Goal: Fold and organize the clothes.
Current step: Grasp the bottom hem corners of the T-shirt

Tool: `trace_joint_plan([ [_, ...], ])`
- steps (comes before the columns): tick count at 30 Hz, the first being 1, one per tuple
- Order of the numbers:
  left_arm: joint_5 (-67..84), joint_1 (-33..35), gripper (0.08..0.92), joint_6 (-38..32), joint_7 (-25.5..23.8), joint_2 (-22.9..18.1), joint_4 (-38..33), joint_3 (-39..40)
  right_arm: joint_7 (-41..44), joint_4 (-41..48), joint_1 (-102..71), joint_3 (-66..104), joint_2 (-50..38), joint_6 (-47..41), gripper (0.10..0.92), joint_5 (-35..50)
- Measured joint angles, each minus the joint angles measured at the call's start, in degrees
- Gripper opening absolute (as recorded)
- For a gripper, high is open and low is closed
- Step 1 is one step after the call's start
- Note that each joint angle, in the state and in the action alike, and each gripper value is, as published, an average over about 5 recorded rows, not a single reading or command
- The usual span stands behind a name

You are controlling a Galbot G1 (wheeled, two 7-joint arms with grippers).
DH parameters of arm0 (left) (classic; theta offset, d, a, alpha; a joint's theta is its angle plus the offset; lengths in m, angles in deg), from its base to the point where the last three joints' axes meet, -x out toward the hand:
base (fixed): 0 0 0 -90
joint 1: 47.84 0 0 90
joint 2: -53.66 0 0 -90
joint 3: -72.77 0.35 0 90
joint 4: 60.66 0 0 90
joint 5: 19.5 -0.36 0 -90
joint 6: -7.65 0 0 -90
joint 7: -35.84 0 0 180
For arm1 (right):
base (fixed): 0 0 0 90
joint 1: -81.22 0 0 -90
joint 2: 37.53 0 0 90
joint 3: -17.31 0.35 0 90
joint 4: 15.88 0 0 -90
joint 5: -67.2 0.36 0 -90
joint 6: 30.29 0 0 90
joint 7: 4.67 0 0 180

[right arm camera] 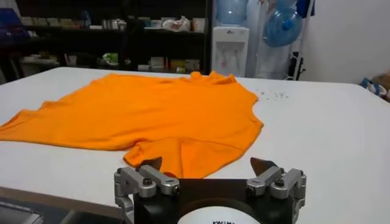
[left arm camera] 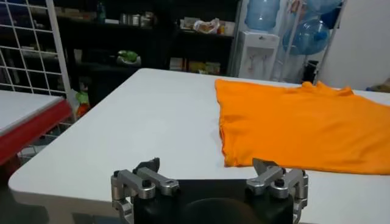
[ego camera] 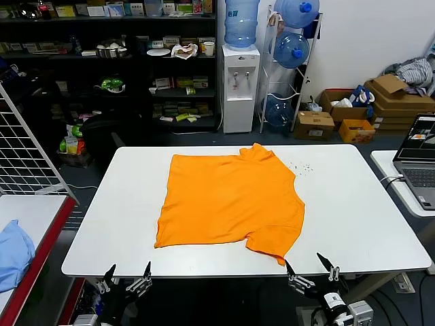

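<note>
The clothes are one bright orange T-shirt (ego camera: 228, 199) lying flat in the middle of the white table (ego camera: 353, 204), collar toward the right, one sleeve reaching the near edge. No lettering shows on its upper side. My left gripper (ego camera: 128, 274) hangs open just below the table's near edge, left of the shirt's hem (left arm camera: 292, 122). My right gripper (ego camera: 309, 266) is open too, below the near edge right beside the near sleeve (right arm camera: 183, 155). Neither one touches the shirt or holds anything (left arm camera: 207, 165) (right arm camera: 207, 163).
A light blue cloth (ego camera: 13, 255) lies on a red-edged side table at the left, next to a wire grid panel (ego camera: 27, 149). A laptop (ego camera: 420, 159) sits on another table at the right. Shelves, a water dispenser (ego camera: 240, 81) and cardboard boxes stand beyond.
</note>
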Motion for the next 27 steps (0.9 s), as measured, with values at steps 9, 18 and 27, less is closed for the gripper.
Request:
trace_joint_plan([
  [9,0.1,-1.1,0.921,0.0,-0.7,0.4,0.3,0.1,-1.5,1.3,2.5,-1.6,0.1,-1.6,0.921,0.2],
  [18,1.8,-7.3,0.921,1.1,-0.8,0.7,4.6,3.5,-4.3,5.6,9.1,-5.8,1.4,-4.1,0.921,-0.7],
  [27,3.7,-15.5,0.921,2.3,0.0,0.3,9.8,8.2,-6.3,9.4,13.5,-9.6,3.4,-5.7,0.921,-2.3],
])
